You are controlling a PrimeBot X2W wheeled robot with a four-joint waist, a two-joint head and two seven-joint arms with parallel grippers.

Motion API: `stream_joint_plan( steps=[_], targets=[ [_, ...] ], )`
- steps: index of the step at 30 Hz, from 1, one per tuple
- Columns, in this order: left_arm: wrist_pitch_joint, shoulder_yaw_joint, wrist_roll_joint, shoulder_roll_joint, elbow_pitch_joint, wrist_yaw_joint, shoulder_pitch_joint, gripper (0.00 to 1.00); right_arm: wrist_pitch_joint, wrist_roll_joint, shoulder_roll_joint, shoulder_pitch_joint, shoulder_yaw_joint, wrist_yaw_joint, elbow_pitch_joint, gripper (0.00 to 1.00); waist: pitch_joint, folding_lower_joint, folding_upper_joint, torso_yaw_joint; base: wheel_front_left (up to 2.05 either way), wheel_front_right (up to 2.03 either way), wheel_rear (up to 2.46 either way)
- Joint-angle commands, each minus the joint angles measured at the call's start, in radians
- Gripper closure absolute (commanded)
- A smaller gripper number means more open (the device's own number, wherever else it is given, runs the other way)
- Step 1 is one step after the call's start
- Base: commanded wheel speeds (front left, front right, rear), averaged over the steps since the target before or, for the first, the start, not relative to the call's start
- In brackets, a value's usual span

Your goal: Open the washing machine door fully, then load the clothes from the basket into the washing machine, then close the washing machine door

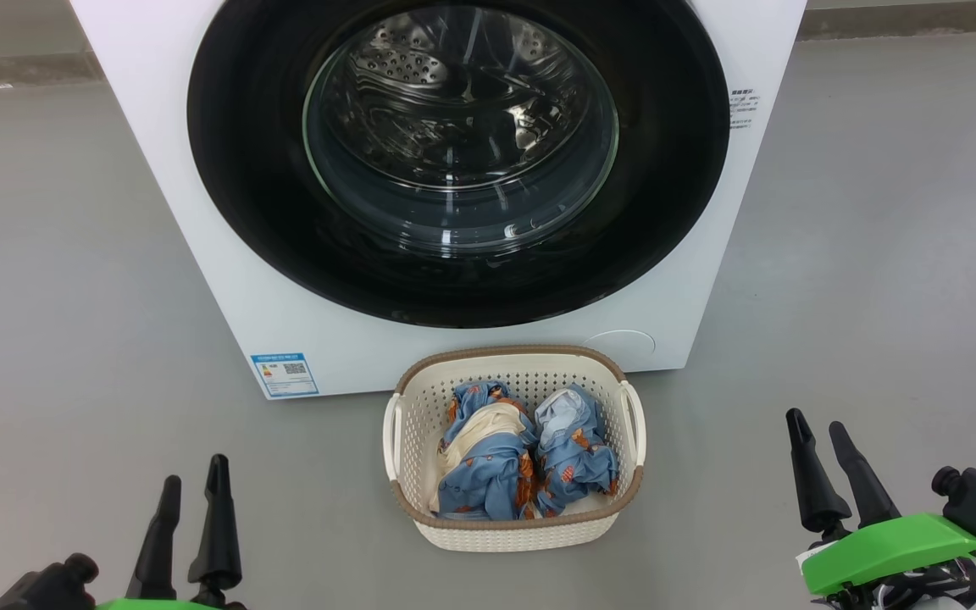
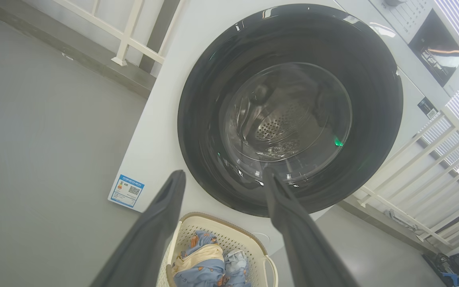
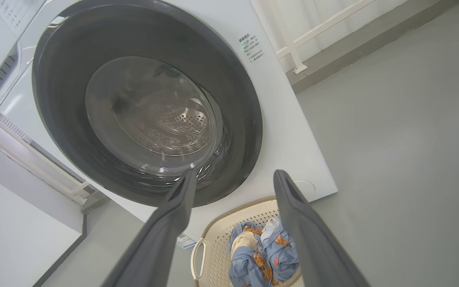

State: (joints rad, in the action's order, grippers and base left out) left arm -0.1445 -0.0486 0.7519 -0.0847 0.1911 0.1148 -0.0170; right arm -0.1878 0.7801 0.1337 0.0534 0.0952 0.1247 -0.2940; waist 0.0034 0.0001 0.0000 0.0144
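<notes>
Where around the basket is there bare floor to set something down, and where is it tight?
Free: floor left of the basket, between the blue label and the left tool; likewise right of it, up to the right tool. Tight: the gap between basket and washing machine; the basket, full of clothes.

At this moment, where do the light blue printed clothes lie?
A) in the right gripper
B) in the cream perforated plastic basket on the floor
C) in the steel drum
B: both light blue printed bundles lie inside the cream perforated basket on the grey floor, before the closed black-rimmed door.
</notes>
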Motion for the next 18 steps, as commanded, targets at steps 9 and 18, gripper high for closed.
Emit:
stream_joint_plan(
  steps=[9, 18],
  targets=[
    [-0.037, 0.009, -0.116, -0.027, -0.037, 0.008, -0.039, 0.0, -0.027, -0.139, 0.01, 0.05, 0.012, 0.005, 0.027, 0.0, 0.001, 0.0, 0.0, 0.001, 0.0, 0.0, 0.0],
    [-0.062, 0.001, -0.209, -0.036, -0.041, 0.01, -0.041, 0.0, -0.042, -0.244, 0.004, 0.047, 0.005, 0.005, 0.029, 0.0, -0.002, 0.0, 0.0, 0.004, 0.0, 0.0, 0.0]
  ],
)
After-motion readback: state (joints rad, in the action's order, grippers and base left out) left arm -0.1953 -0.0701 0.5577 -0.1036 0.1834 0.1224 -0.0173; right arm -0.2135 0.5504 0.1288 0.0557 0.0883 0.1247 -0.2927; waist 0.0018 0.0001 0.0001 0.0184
